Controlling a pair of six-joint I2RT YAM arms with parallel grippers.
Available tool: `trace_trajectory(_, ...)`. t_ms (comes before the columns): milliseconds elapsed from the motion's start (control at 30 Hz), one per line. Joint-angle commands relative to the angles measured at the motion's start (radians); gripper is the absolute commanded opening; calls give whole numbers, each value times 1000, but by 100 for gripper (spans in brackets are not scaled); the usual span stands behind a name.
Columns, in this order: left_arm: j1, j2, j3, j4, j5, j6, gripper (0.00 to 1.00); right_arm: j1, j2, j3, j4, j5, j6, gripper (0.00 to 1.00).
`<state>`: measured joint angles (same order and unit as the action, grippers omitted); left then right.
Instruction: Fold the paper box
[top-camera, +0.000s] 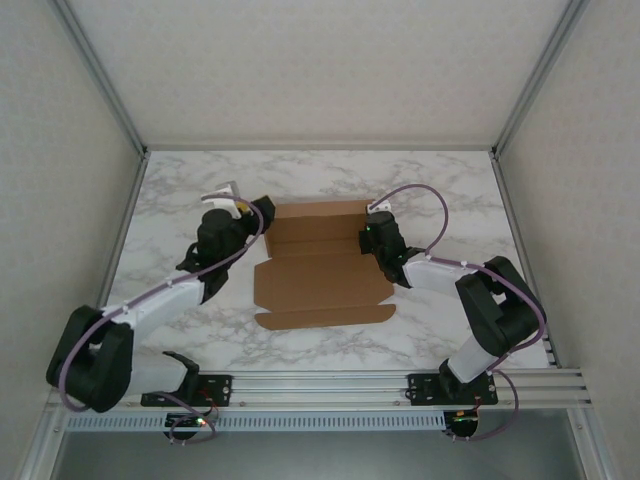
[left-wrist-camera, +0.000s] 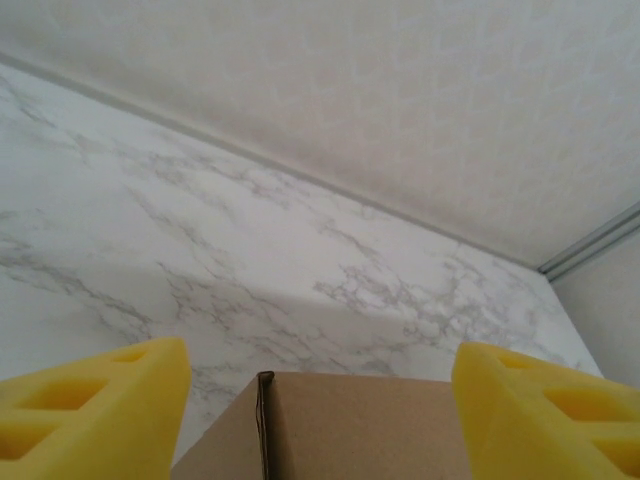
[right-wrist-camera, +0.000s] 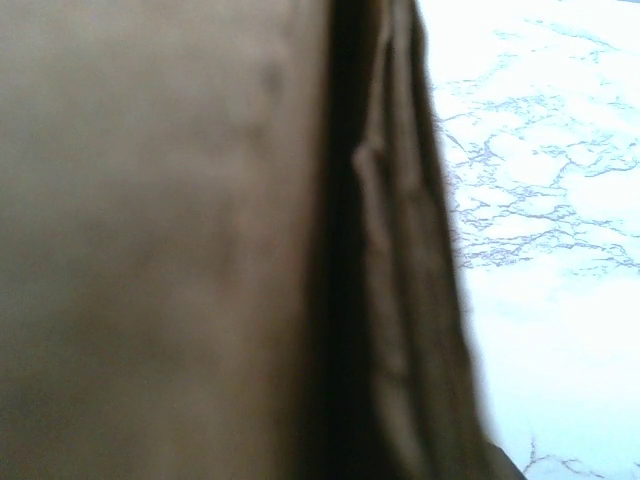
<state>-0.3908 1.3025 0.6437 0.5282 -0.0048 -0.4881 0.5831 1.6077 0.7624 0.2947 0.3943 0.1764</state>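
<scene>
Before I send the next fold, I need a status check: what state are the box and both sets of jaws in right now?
paper box: part-folded, not closed, near flap lying flat on the table.
left gripper: jaws open, above the box's far left corner.
right gripper: jaws shut, at the box's right side; whether they pinch cardboard cannot be told.
</scene>
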Motion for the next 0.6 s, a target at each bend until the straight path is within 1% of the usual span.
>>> trace_trajectory(0,9,54,27,-23,53,-34,69,-6,-20,-10,-20,38,-2,0)
trace_trajectory(167,9,114,-23,11,59,-73,64,-6,-15,-21,-13,41,7,0)
trace_trajectory(433,8,145,-191,131,15,-175,54,19,20,-75,43,57,42,0)
trace_trajectory(567,7,155,-229,152,-16,-198,52,31,38,-93,62,62,47,0)
